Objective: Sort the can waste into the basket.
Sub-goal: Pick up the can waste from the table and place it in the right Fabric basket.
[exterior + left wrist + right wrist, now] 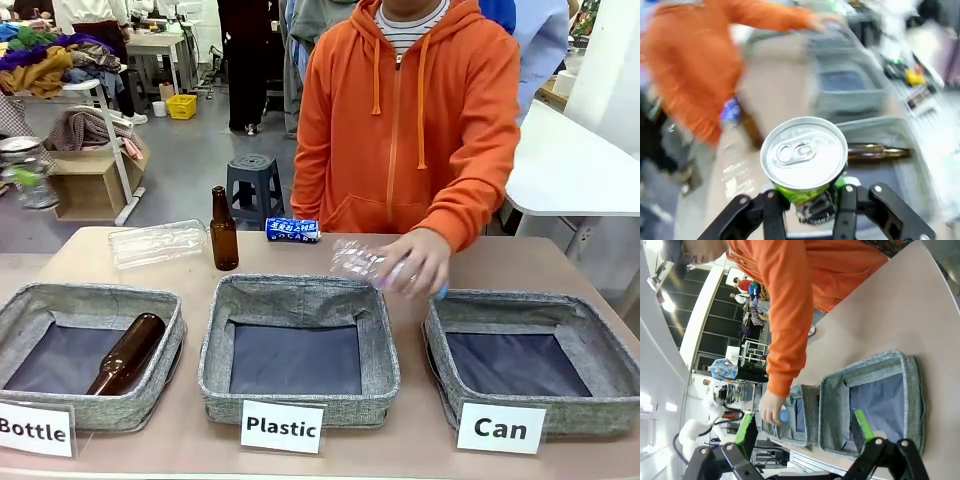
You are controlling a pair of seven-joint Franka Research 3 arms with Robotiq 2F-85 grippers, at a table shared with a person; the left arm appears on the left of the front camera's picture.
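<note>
Tabletop (395,447), left hand (809,196) clasping can (804,152) (silver)

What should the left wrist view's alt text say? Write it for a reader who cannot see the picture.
The left gripper grips a silver can, whose pull-tab top faces the camera. Behind it, blurred, a person in an orange hoodie reaches over the table, and a brown bottle lies in a grey basket.

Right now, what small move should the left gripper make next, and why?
Probably carry the silver can, clamped in the left gripper, across toward the Can basket, minding the person's hand near that basket: the can hangs near the Bottle basket.
</note>
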